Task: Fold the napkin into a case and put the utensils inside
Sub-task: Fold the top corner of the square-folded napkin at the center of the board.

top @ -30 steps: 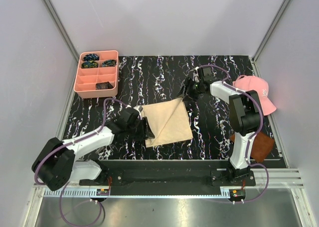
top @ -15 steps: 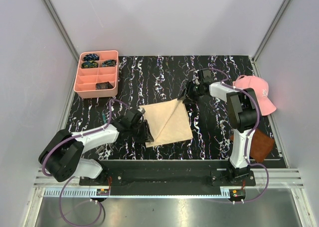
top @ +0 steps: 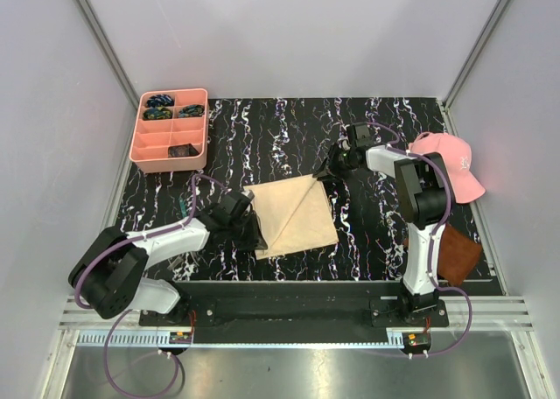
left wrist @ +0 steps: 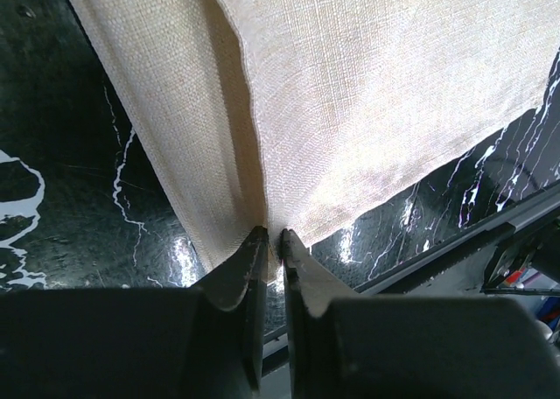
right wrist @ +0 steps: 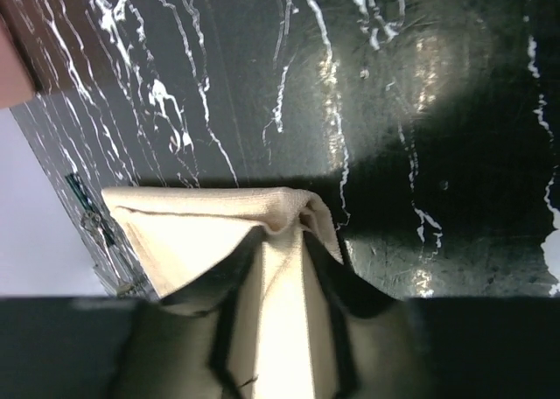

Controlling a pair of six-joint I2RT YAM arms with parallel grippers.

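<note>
A pink divided tray (top: pixel 140 145) sits well beyond the left end effector (left wrist: pixel 272 240) and off to its left. Three of the tray's far compartments hold small dark blue-green items (top: pixel 159 101), and one nearer compartment holds a single dark piece (top: pixel 182 150) that is too small to make out. The one napkin (top: pixel 293 213) lies flat on the black marbled bench (top: pixel 262 128), between the two end effectors. One layer is folded over, and its crease runs diagonally from the left end effector's tips up to the right end effector (right wrist: pixel 293 228), which sets the cloth's long line. The left end effector is clenched on the napkin's near corner, its fingers almost together with the cloth edge rising into the slit. The right end effector grasps the opposite, far corner, where cloth lies bunched at its tips and runs back between its fingers. One pink cap (top: pixel 451 163) rests just past the right end effector's arm on its outer side. One brown square (top: pixel 457 255) lies nearer that arm's base.
</note>
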